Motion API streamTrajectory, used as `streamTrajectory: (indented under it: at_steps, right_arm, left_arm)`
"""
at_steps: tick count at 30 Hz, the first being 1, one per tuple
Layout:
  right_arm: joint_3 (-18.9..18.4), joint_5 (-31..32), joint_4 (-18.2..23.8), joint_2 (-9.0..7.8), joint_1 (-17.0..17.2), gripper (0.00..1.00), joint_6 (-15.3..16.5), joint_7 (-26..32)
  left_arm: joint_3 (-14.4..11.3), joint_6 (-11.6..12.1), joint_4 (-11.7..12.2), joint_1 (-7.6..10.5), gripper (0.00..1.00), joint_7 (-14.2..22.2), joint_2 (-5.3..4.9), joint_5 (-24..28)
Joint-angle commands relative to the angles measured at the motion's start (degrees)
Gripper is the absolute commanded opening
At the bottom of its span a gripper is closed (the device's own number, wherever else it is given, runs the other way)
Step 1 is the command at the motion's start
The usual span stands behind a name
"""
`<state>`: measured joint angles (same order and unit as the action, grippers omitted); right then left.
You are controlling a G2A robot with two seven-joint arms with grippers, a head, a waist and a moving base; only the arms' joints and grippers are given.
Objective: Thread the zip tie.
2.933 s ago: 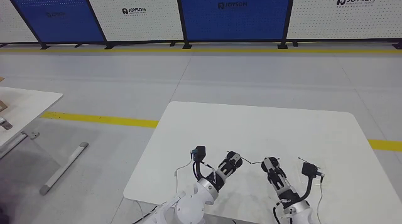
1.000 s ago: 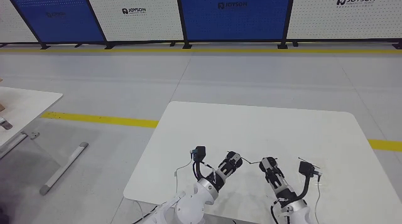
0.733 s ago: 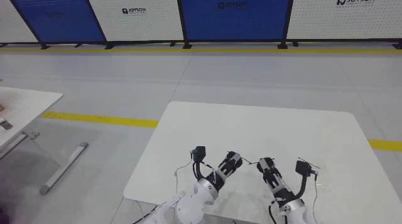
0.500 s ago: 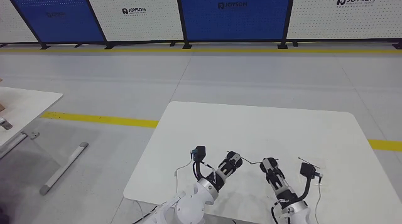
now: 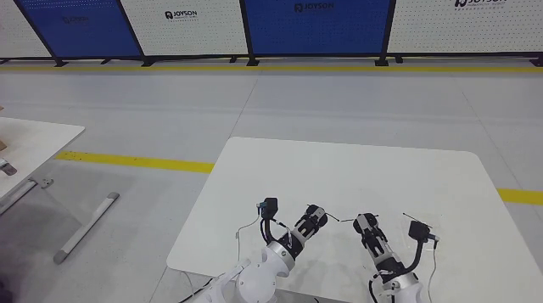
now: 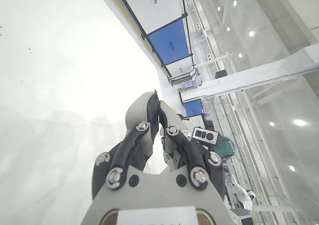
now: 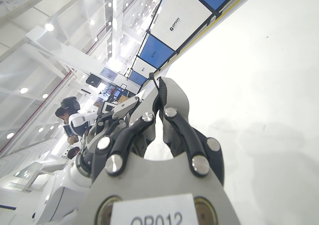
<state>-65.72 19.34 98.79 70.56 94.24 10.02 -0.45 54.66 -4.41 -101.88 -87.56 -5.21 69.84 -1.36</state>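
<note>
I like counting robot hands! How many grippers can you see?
2. The grey-and-black left gripper and matching right gripper face each other above the white table, each pinching a thin black zip tie.

White table (image 5: 356, 167); blue-white panels (image 5: 318, 6) behind (yellow floor line (image 5: 136, 161)).

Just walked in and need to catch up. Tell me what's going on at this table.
A two-armed robot is working on two thin black zip ties over a white table. The left claw and the right claw are each shut on one of them, with a small gap between the tips. The tail has not entered the head.
</note>
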Motion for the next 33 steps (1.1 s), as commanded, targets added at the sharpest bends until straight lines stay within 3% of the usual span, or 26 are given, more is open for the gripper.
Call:
streamTrajectory:
  at_steps: [1,18,24,33]
  right_arm:
    - [0.1,0.2,0.0,0.08,-0.2,0.0,-0.5,0.1]
    - [0.9,1.5,0.3,0.58,-0.5,0.0,-2.6,1.2]
    - [-0.4,0.9,0.4,0.56,0.6,0.0,-0.5,-0.5]
    - [-0.9,0.2,0.7,0.58,1.2,0.0,-0.4,0.1]
  left_arm:
    - [0.0,0.0,0.0,0.0,0.0,0.0,0.0,0.0]
    - [0.0,0.0,0.0,0.0,0.0,0.0,0.0,0.0]
    - [0.0,0.0,0.0,0.0,0.0,0.0,0.0,0.0]
    - [0.0,0.0,0.0,0.0,0.0,0.0,0.0,0.0]
